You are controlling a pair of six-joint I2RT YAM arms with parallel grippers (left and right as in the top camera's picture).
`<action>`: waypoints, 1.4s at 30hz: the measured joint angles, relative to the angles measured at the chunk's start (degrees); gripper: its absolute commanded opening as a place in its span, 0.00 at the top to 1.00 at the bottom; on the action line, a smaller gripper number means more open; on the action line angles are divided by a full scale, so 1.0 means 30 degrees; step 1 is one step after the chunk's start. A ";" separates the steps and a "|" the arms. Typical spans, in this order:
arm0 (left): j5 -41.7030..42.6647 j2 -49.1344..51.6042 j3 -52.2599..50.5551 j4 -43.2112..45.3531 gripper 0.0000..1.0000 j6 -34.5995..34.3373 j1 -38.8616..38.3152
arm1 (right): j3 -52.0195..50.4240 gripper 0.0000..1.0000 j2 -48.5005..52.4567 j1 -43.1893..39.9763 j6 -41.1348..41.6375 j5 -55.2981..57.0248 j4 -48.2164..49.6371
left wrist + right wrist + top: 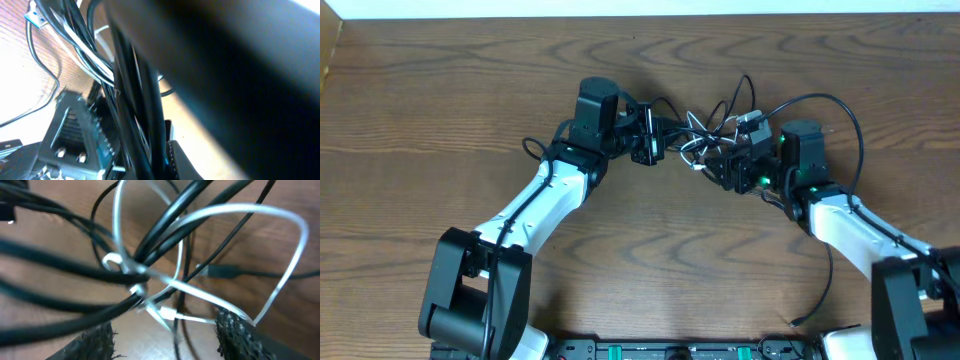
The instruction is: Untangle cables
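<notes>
Mid-bench, between the two tools: cables [705,135] in one tangled knot. Mostly black strands. White cable [240,215] threads through them in wide loops and crosses the black ones at the centre of the knot. Small black plug [220,271] sits beyond the knot, over the wood. One thin black loop arcs out past the right arm.

Left tool [650,138]: together, clamped on a bundle of black strands at the left end of the knot. The strands run from it toward the right tool.

Right tool [715,165]: fingers [235,330] apart, knot just ahead of the gap, no strand seen pinched.

Both arms reach inward from the near edge. Bench [470,80]: brown wood grain.
</notes>
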 measured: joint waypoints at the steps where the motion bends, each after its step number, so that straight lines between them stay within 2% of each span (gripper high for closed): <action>1: 0.0036 0.0007 0.0000 0.0000 0.92 0.0000 0.0000 | 0.0000 0.36 0.0146 0.0000 0.0007 0.0058 0.0204; 4: 0.0058 0.0007 0.0000 0.0000 0.92 0.0000 0.0000 | 0.0000 0.43 0.0597 0.0000 0.0044 0.0182 0.0729; 6: 0.0058 0.0007 0.0000 0.0000 0.92 0.0000 0.0000 | 0.0000 0.53 0.0801 0.0000 0.0080 0.0124 0.0816; 12: 0.0066 0.0007 0.0000 0.0000 0.92 0.0000 0.0000 | 0.0000 0.54 0.2004 0.0036 0.0117 -0.1020 0.1727; 13: 0.0066 0.0007 0.0000 0.0000 0.92 0.0000 0.0000 | -0.0007 0.62 0.2142 0.0124 0.0117 -0.1166 0.1974; 15: 0.0066 0.0007 0.0000 0.0007 0.93 0.0000 0.0000 | 0.0000 0.99 0.2382 0.0357 0.0138 -0.1399 0.2535; 18: 0.0066 0.0007 0.0000 -0.0007 0.92 0.0000 0.0000 | 0.0000 0.99 0.2805 0.0590 0.0117 -0.1676 0.2900; 23: 0.0080 0.0000 0.0000 0.0000 0.92 0.0000 0.0160 | 0.0000 0.99 0.3038 0.0226 0.0226 -0.2492 0.1617; 28: -0.0867 0.0007 0.0000 -0.0007 0.92 0.0029 0.1217 | 0.0000 0.99 0.2186 -0.1574 0.0284 -0.8233 0.0838; 32: -0.2361 0.0007 0.0000 -0.0007 0.92 0.0291 0.2288 | 0.0051 0.99 0.0408 -0.3147 -0.0095 -1.1045 -0.2047; 36: -0.2841 0.0007 0.0000 0.0189 0.92 0.0313 0.3577 | 0.0102 0.99 -0.0182 -0.4415 -0.0962 -0.9347 -0.6368; 39: -0.2987 0.0007 0.0000 0.0350 0.92 0.0372 0.4845 | 0.0087 0.99 -0.0248 -0.5289 -0.1297 -0.6492 -0.8233; 42: -0.3220 0.0000 0.0000 0.0386 0.92 0.0743 0.6594 | 0.0073 0.99 -0.0612 -0.6455 -0.1370 -0.4597 -0.8750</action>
